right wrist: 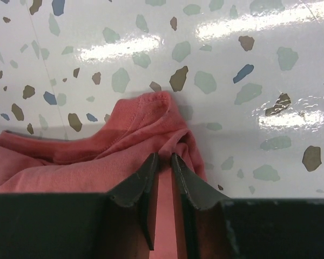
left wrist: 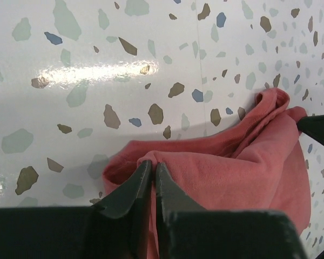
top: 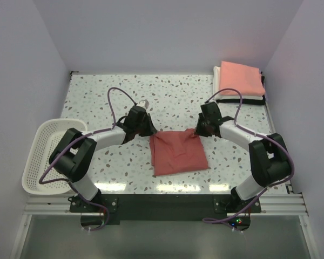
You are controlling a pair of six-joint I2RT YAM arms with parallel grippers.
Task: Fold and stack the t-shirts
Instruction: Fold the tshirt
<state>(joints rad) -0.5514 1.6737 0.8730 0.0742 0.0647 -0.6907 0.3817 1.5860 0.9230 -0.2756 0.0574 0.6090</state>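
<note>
The brick-red t-shirt (top: 178, 152) lies folded in the table's middle. My left gripper (top: 147, 131) is shut on its far left corner; in the left wrist view the jaws (left wrist: 153, 164) pinch a fold of the red cloth (left wrist: 248, 162). My right gripper (top: 197, 131) is shut on its far right corner; in the right wrist view the jaws (right wrist: 164, 157) pinch the red cloth (right wrist: 97, 162). Both corners are lifted slightly off the table. A stack with a salmon-pink folded t-shirt (top: 238, 79) on top, over white (top: 221, 93) and black edges, sits at the back right.
A white plastic mesh basket (top: 43, 156) stands at the table's left edge beside my left arm. The speckled tabletop (top: 167, 91) runs behind the red shirt to the back wall. Purple cables loop above both wrists.
</note>
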